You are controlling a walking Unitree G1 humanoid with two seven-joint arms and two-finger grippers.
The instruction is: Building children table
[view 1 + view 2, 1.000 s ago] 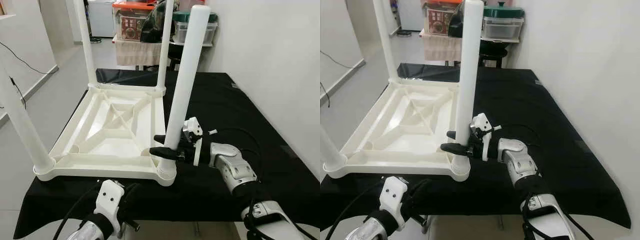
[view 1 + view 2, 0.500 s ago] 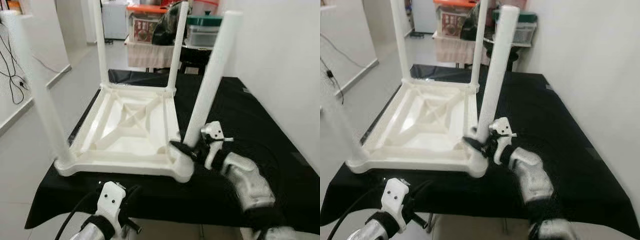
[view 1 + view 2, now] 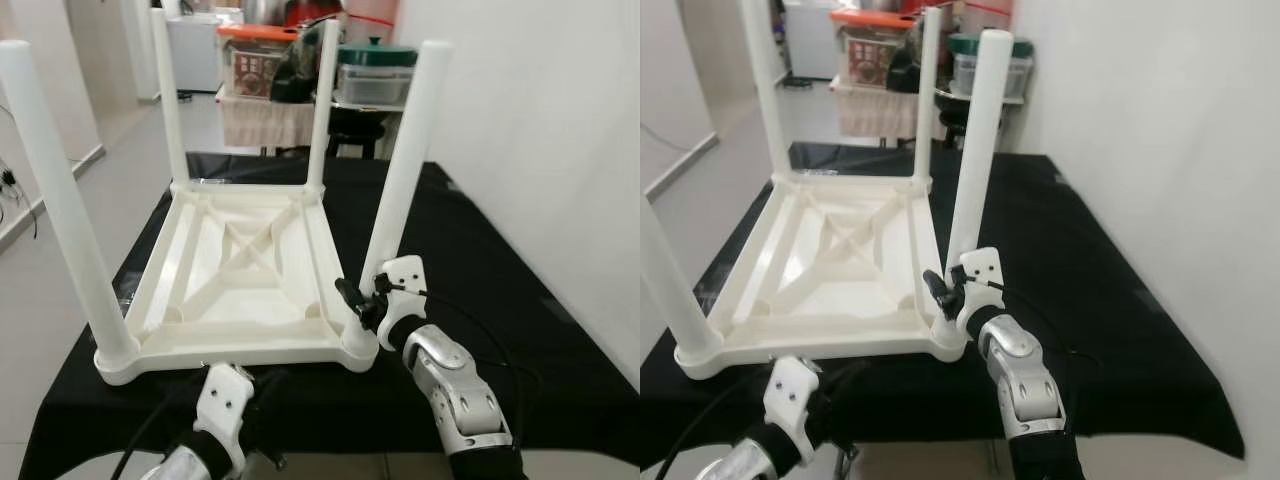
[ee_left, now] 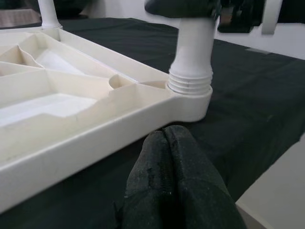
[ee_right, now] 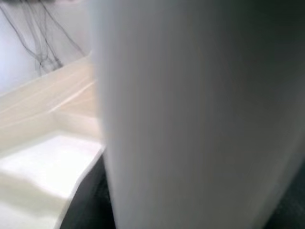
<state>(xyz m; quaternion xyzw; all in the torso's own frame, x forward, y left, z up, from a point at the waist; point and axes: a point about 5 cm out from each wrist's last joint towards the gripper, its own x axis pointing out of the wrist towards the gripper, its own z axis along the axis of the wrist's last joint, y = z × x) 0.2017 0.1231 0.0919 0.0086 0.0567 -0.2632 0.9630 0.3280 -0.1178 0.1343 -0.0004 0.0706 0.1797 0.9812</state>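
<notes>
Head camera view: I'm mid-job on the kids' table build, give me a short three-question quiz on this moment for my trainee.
1. True or false: the white table lies upside down on the black cloth, legs pointing up.
2. How many legs stand in its corner sockets?
3. Which leg is the right gripper clamped on? A) near left B) near right C) far right

Key
1. True.
2. Four.
3. B: the near right leg, gripped low, just above its socket. The left gripper is shut on nothing, in front of the table's near edge.
</notes>
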